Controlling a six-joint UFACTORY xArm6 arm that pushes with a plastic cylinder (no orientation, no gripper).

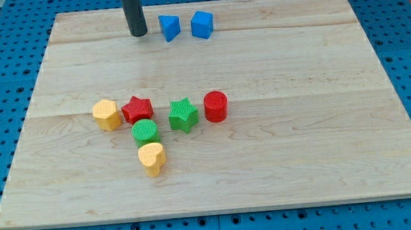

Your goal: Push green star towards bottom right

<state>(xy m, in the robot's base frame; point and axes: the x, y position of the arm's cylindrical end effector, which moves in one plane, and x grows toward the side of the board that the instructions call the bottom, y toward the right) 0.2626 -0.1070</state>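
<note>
The green star [183,115] lies near the middle of the wooden board [303,144], between a green cylinder [146,131] on its left and a red cylinder [216,106] on its right. My tip [139,34] rests near the view's top, far above and left of the green star, just left of a blue triangular block [170,27].
A blue cube [202,24] sits right of the blue triangular block. A red star [137,108] and a yellow hexagonal block [106,114] lie left of the green star. A yellow heart [152,159] lies below the green cylinder.
</note>
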